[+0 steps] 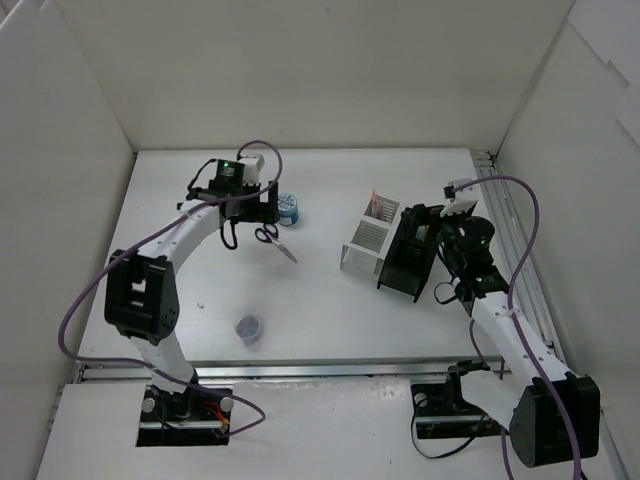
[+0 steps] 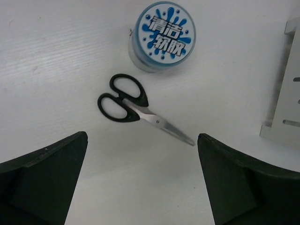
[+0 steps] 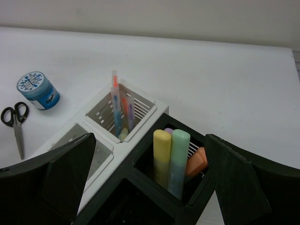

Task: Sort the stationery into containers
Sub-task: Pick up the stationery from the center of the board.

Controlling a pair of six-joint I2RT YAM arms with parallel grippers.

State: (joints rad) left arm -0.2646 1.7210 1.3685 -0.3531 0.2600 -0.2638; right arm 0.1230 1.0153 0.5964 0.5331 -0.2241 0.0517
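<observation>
Black-handled scissors (image 1: 274, 240) lie closed on the table next to the blue patterned tin (image 1: 288, 208). Both show in the left wrist view, the scissors (image 2: 133, 107) below the tin (image 2: 162, 35). My left gripper (image 2: 143, 136) is open and empty, just short of the scissors. My right gripper (image 3: 150, 137) is open and empty above the black mesh holder (image 3: 136, 176), which holds yellow (image 3: 162, 154), green (image 3: 179, 159), orange (image 3: 197, 161) and purple markers. Thin pens (image 3: 117, 110) stand in the white organizer (image 3: 123, 146). The purple jar (image 1: 248, 326) sits alone at the front left.
The white organizer (image 1: 362, 240) and black holder (image 1: 400, 268) stand side by side right of centre. White walls enclose the table on the left, back and right. A purple cable loops over each arm.
</observation>
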